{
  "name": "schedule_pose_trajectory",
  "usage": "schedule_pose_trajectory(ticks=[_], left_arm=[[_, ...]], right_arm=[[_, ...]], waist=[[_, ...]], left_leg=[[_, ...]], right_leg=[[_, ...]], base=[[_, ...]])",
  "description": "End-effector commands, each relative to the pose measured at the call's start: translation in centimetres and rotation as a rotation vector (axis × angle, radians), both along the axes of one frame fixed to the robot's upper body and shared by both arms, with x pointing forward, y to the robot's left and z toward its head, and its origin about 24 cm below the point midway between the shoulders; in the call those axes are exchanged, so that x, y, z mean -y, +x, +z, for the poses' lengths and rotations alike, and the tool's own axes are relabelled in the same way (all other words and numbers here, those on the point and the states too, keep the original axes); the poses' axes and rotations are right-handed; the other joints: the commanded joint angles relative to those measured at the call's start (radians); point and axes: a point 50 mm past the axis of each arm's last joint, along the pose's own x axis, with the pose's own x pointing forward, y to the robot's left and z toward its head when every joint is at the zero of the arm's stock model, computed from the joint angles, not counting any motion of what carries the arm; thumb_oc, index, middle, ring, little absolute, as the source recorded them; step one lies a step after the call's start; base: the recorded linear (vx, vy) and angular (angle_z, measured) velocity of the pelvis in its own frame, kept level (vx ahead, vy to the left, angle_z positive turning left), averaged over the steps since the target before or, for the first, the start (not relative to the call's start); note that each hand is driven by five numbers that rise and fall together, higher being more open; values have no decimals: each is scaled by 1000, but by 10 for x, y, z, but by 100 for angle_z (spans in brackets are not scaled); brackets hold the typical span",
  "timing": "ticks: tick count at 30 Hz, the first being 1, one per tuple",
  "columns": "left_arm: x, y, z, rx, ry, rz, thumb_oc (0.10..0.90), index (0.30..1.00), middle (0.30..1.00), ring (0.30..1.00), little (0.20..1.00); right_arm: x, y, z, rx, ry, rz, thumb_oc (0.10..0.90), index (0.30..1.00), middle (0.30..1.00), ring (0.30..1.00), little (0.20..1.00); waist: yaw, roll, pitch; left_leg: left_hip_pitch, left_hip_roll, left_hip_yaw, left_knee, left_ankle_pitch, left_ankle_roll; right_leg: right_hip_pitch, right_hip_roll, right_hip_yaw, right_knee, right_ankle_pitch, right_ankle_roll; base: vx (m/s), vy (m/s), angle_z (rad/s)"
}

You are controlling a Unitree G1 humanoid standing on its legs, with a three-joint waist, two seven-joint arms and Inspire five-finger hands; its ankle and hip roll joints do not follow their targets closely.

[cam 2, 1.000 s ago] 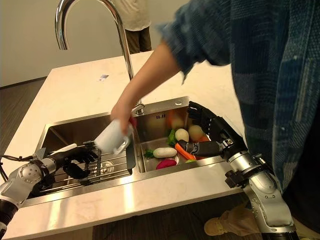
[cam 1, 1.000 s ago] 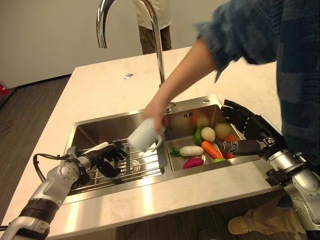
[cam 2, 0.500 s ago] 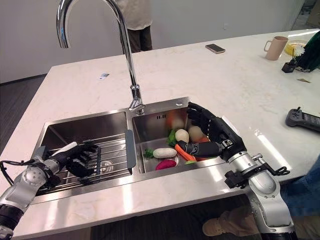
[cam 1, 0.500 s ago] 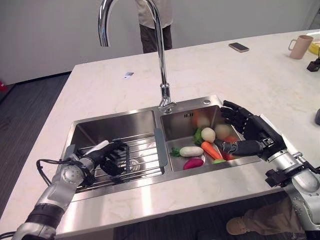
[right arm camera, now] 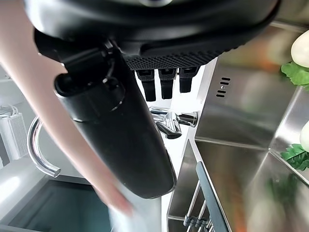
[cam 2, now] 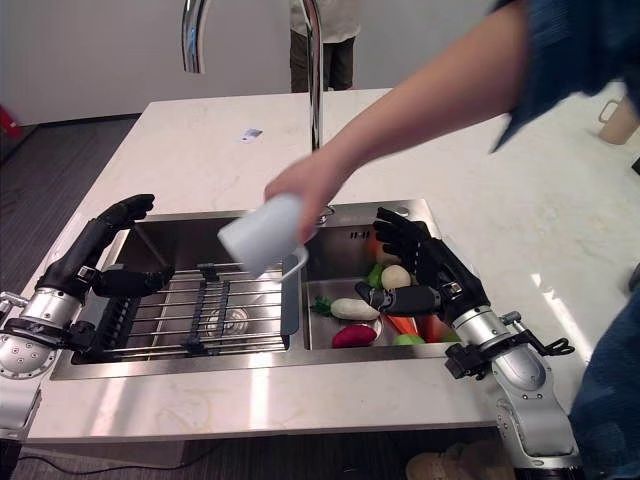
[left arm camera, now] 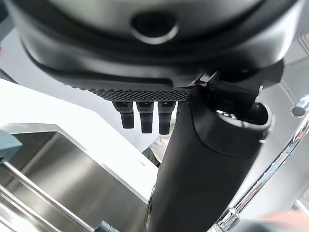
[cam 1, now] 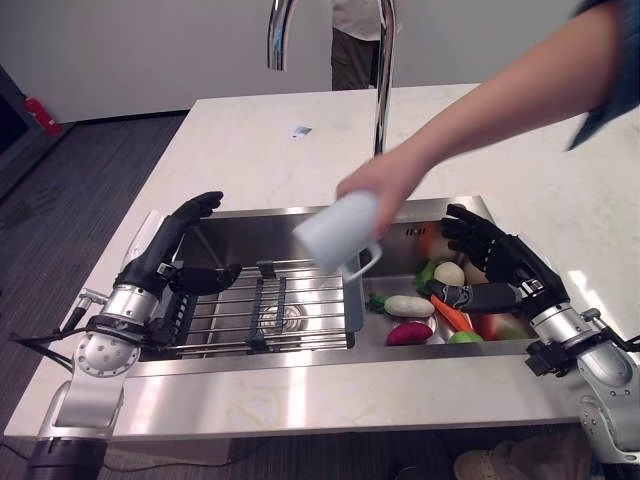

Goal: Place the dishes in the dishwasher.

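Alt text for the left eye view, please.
A person's hand holds a white mug tilted over a double sink. The robot's left hand is open above the rack; its right hand is open over vegetables.

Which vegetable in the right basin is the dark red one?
The beet, at the basin's near edge, just in front of the long white radish.

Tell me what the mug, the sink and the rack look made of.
Mug: white and smooth with a matte look, probably ceramic, though plastic is possible. Sink: brushed stainless steel, judging by its grey sheen and soft reflections. Rack: thin shiny metal wires, with dark pieces clipped on that look like plastic.
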Motion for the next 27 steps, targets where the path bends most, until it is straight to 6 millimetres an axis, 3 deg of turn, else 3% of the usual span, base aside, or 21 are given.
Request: schedule_pose_trajectory(ticks=[1, 7, 15, 23, 27], left_arm=[[4, -7, 67, 355, -28, -66, 800, 900, 900, 900, 900], [8, -22, 71, 401, -27, -87, 800, 900, 900, 900, 900], [9, -21, 70, 353, 8, -84, 800, 900, 900, 900, 900], [10, -5, 59, 172, 138, -92, 800, 900, 900, 900, 900], [1, 13, 57, -11, 336, -95, 800, 900, 900, 900, 900]], right_arm=[[-2, -11, 52, 286, -26, -13, 800, 900, 900, 900, 900], [-2, -16, 54, 300, -18, -28, 800, 900, 900, 900, 900], [-3, -17, 54, 302, -25, -36, 800, 900, 900, 900, 900], [-5, -12, 57, 304, -35, -29, 800, 900, 900, 900, 900], [-3, -7, 60, 299, -47, -3, 800, 900, 900, 900, 900]], waist=[[-8, -18, -57], [9, -24, -50], [16, -24, -45], [6, -13, -40], [-18, 6, -43]], left_leg=[[-48, 12, -60, 149, -164, -3], [-55, 8, -75, 149, -161, -4], [-61, 8, -83, 149, -159, -8], [-60, 11, -78, 149, -157, -9], [-56, 17, -61, 149, -155, -9]], right_leg=[[65, -68, -77, -16, -68, 82], [66, -73, -86, -16, -68, 80], [65, -81, -100, -16, -67, 84], [62, -78, -97, -16, -65, 85], [58, -73, -89, -16, -62, 88]], base=[[6, -4, 10], [3, -4, 8], [-9, -3, 10], [-9, -2, 1], [-24, 12, -5]])
